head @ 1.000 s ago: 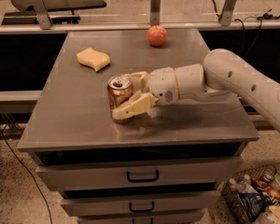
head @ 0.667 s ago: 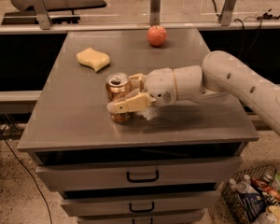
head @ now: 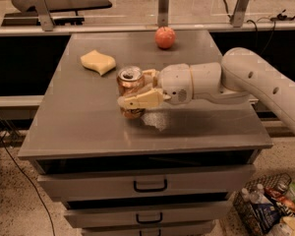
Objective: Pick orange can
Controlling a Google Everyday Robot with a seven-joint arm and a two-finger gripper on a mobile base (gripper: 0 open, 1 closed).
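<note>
1. Against the view 0.7 s earlier: orange can [head: 130,90] and gripper [head: 134,88] higher and slightly rightward; apple [head: 165,37] and sponge [head: 98,62] unmoved.
2. Count: one orange can, one reddish apple, one yellow sponge, one white arm [head: 246,77], one gripper, one grey cabinet top [head: 88,127], three drawer fronts [head: 196,181] below.
3. Claw: pinching the orange can, with one tan finger [head: 140,100] across the near side and the other [head: 150,74] against the far side; spread only to the can's width.
4. Location: orange can upright, near the middle of the cabinet top, in front of the apple and right of the sponge; contact between can base and surface impossible to judge.
</note>
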